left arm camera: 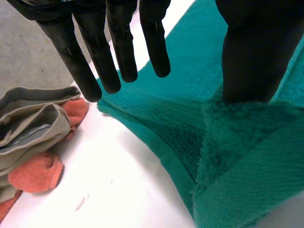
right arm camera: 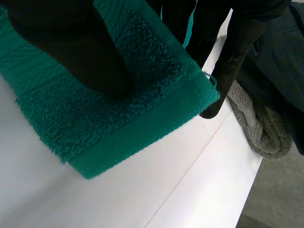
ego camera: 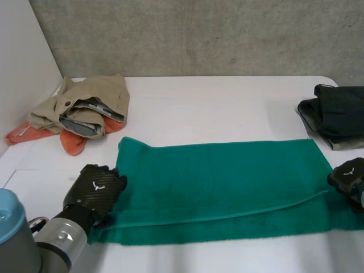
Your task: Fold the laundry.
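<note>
Long axis of green towel (ego camera: 222, 182) runs left-right on worktop (ego camera: 227, 108). Left hand (ego camera: 94, 190) spread, thumb on near-left corner; right hand (ego camera: 348, 175) pinches right corner.

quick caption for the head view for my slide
Left hand and right hand at opposite ends of the once-folded green towel on the white table.

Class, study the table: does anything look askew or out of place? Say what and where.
The green towel is folded askew: its upper layer's near edge slants, so the strip of lower layer showing is narrow by the left hand and wider by the right hand. The beige clothes lie in a crumpled heap.
</note>
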Available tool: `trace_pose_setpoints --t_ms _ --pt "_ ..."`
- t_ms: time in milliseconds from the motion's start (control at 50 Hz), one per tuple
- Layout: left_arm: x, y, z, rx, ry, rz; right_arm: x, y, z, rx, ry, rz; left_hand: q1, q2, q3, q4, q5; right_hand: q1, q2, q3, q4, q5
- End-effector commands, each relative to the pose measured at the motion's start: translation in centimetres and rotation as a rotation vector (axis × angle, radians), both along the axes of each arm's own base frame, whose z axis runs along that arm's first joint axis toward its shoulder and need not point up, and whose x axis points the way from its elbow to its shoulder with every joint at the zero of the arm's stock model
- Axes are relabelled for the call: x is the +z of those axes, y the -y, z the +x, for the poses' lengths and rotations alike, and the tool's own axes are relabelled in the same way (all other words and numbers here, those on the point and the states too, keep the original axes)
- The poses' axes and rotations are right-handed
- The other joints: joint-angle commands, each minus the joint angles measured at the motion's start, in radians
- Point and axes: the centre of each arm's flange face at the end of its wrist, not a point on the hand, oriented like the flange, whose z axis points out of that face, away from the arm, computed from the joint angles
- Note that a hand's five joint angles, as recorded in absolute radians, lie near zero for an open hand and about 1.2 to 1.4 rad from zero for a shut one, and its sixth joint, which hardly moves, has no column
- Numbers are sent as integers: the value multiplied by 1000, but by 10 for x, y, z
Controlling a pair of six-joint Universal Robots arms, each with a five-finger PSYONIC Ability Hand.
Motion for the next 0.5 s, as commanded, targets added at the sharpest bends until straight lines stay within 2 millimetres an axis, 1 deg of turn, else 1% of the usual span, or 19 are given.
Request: trace_pose_setpoints --t_ms 20,80,160,220,280,340,360,380,440,500 --pt "7 -17 10 50 -57 63 -1 -1 3 3 11 -4 -16 -10 -11 -2 3 259 209 196 193 201" --pt "3 -24 15 78 -57 125 -1 0 3 4 10 -10 -34 -28 -29 -19 -15 259 209 196 193 201" --pt "-2 -29 19 103 -41 180 -1 1 2 2 10 -18 -25 -19 -21 -11 -7 259 209 196 193 201" --pt "-5 -28 21 115 -33 193 -1 1 2 2 10 -21 -10 -4 -6 4 8 259 209 196 193 201" --pt "-13 -29 24 127 -9 218 -1 2 2 1 9 -29 127 133 132 141 146 259 209 196 193 201" --pt "-17 -26 25 145 1 228 -1 4 1 -5 8 -35 379 385 384 393 398 259 209 196 193 201" --pt "-18 -26 26 146 3 230 -1 4 0 -7 8 -35 511 517 515 525 529 259 209 196 193 201" --pt "-19 -26 26 149 4 233 -1 3 0 -7 8 -33 823 829 827 837 841 259 209 196 193 201" --pt "-17 -26 26 152 3 226 0 2 -1 -14 6 -29 826 832 830 840 844 259 209 196 193 201" --pt "-5 -30 26 136 -20 177 1 -7 -1 -8 -5 -12 826 832 830 840 844 259 209 196 193 201"
